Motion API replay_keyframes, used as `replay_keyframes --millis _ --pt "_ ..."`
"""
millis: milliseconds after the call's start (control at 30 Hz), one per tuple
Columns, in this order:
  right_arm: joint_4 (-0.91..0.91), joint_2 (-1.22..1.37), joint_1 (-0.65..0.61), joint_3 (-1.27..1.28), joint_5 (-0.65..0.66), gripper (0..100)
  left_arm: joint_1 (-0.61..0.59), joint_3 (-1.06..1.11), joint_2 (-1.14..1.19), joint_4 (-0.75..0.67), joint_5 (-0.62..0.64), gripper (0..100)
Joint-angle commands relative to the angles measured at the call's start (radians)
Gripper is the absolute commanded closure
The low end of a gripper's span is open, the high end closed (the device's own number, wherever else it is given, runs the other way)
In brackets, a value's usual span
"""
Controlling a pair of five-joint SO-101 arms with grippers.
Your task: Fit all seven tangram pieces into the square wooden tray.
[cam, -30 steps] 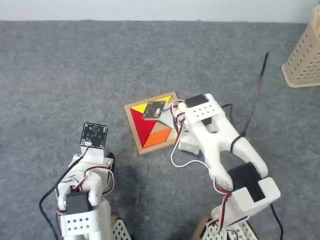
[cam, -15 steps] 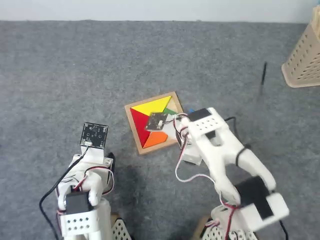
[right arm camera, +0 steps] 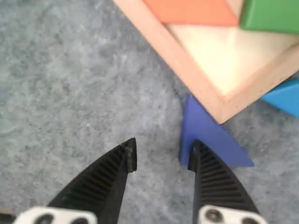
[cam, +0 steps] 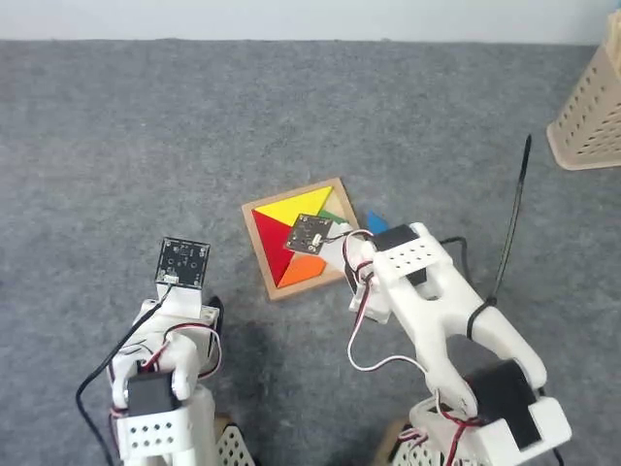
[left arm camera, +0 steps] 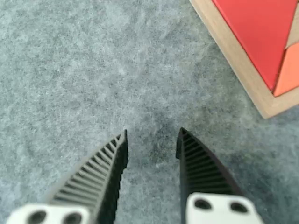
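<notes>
Currently R gripper (right arm camera: 163,144) hangs low over carpet (right arm camera: 56,70) by tray (right arm camera: 182,63) corner, fingers spread, nothing held. One tip is over the edge of dk-blue piece (right arm camera: 205,133), which lies on carpet touching that corner. Also outside: lt-blue piece (right arm camera: 286,97), beside tray. L gripper (left arm camera: 153,135) spread, empty, apart from tray. Risk: closing here prob. skids dk-blue piece or jogs tray, since fingers don't straddle it.

You have one wooden tray (cam: 256,249), four pieces inside (yellow (cam: 296,206), red (cam: 274,248), orange (cam: 303,269), green (right arm camera: 273,16)), two outside (dark blue (right arm camera: 205,135), light blue (right arm camera: 285,95)).
</notes>
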Motion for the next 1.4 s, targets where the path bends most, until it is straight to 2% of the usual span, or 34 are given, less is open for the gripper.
replay_keyframes --millis 0,100,167,233,333,533,600,800,1033,1200,1367 --pt "-0.019 -0.008 0.03 -0.015 0.025 80.1 0.002 -0.012 -0.006 0.005 -0.005 83" --pt "0.004 -0.047 0.082 -0.032 0.034 80.3 0.002 -0.012 -0.006 0.005 -0.005 83" --pt "0.03 -0.081 0.113 -0.075 -0.054 80.3 0.002 -0.012 -0.006 0.005 -0.005 83" --pt "0.028 -0.093 0.13 -0.123 -0.233 80.4 0.002 -0.012 -0.006 0.005 -0.005 83" --pt "0.036 -0.067 0.125 -0.18 -0.572 80.4 0.002 -0.012 -0.006 0.005 -0.005 83" --pt "0.045 0.087 0.058 -0.308 -1.249 80.1 0.002 -0.012 -0.006 0.005 -0.005 83" --pt "0.076 0.147 0.042 -0.364 -1.373 80.0 0.002 -0.012 -0.006 0.005 -0.005 83" --pt "0.214 0.291 0.042 -0.506 -1.519 80.0 0.002 -0.012 -0.006 0.005 -0.005 83" --pt "0.283 0.346 0.099 -0.555 -1.606 80.0 0.002 -0.012 -0.006 0.005 -0.005 83" --pt "0.283 0.407 0.11 -0.56 -1.622 80.0 0.002 -0.012 -0.006 0.005 -0.005 83" --pt "0.265 0.478 0.183 -0.56 -1.619 80.0 0.002 -0.012 -0.006 0.005 -0.005 83"
